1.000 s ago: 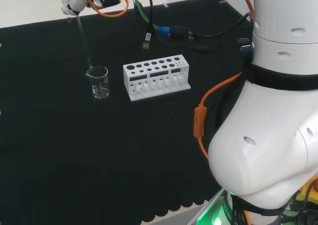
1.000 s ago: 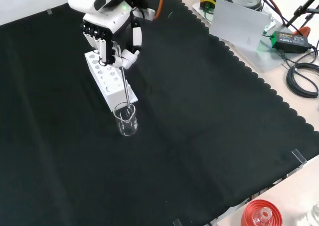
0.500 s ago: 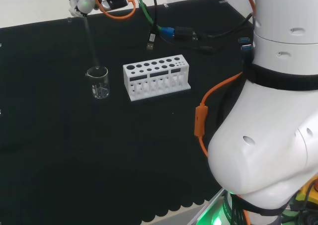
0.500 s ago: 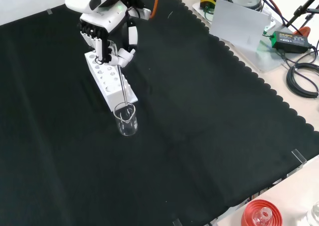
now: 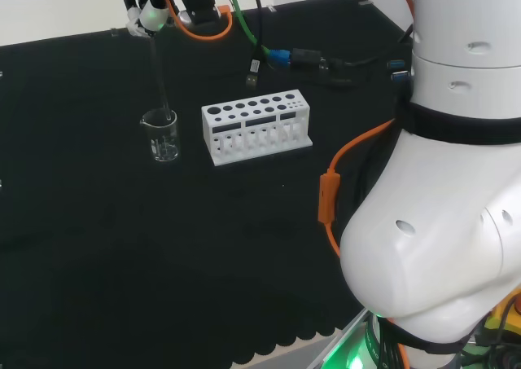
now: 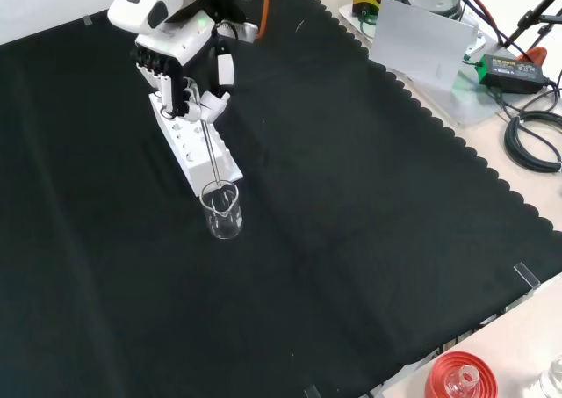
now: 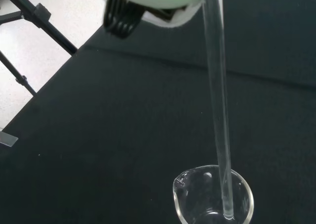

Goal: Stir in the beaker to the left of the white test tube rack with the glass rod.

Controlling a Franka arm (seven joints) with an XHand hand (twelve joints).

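A small clear beaker (image 5: 163,135) stands on the black cloth just left of the white test tube rack (image 5: 256,127) in the head view. In the front view the beaker (image 6: 223,210) sits below the rack (image 6: 191,145). The hand (image 5: 145,2) hangs above the beaker with its fingers curled round the top of a thin glass rod (image 5: 160,77). The rod (image 6: 211,158) slants down from the hand (image 6: 181,80), and its lower end is inside the beaker. The wrist view has the rod (image 7: 219,115) reaching the bottom of the beaker (image 7: 213,197).
Orange, green and black cables (image 5: 269,51) lie behind the rack in the head view. In the front view a red ribbed stand with a glass piece (image 6: 460,379) sits at the lower right beyond the cloth's edge, and a grey plate (image 6: 426,47) and cables (image 6: 531,134) lie at the right.
The hand has moved right in the head view and left in the front view. The rod leans the same way as before, its tip still inside the beaker.
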